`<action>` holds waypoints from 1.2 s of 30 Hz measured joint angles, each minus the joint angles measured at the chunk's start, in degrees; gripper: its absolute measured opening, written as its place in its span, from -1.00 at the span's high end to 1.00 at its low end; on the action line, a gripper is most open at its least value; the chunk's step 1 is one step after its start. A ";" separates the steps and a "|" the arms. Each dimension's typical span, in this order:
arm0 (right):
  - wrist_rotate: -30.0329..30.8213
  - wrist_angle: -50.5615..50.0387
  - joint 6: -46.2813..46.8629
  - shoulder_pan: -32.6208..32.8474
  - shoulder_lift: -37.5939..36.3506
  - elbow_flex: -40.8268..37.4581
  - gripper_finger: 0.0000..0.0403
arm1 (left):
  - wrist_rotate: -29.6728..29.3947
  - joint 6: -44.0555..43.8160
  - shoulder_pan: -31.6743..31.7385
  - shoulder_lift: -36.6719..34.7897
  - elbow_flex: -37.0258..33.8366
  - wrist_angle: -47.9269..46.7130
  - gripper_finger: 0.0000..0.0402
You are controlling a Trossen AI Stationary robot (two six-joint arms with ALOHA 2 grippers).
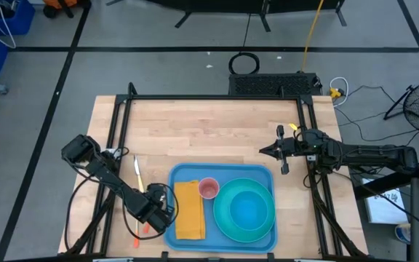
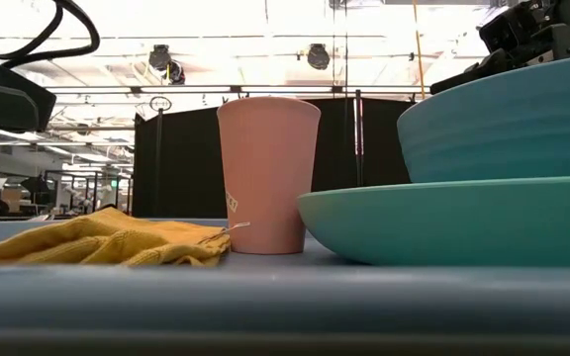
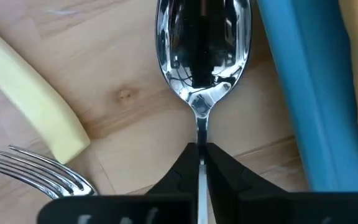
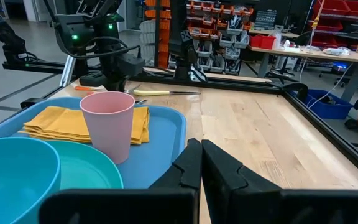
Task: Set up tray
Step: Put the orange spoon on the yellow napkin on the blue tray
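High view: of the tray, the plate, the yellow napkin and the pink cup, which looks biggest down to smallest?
1. Tray
2. Plate
3. Napkin
4. Cup

One tray (image 1: 222, 173). On it: one yellow napkin (image 1: 189, 209), one pink cup (image 1: 208, 188), one teal plate (image 1: 228, 218) and one blue bowl (image 1: 251, 210). Left of the tray on the table (image 1: 209, 131): one spoon (image 3: 202, 50), one fork (image 3: 39, 171), one yellow-handled knife (image 1: 137, 174). Two arms, two grippers (image 1: 162, 216) (image 1: 265, 151).
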 joint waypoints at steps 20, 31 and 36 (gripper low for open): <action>0.00 -0.11 0.13 0.00 0.00 0.00 1.00 | -7.67 -3.17 2.48 0.22 23.76 -20.05 0.91; -0.02 -1.33 0.13 0.02 0.13 0.00 1.00 | -13.49 -0.73 5.57 2.03 22.01 -2.13 0.95; -0.02 -1.44 0.11 0.01 0.26 0.00 1.00 | -11.16 -0.40 6.57 5.31 22.01 3.79 0.95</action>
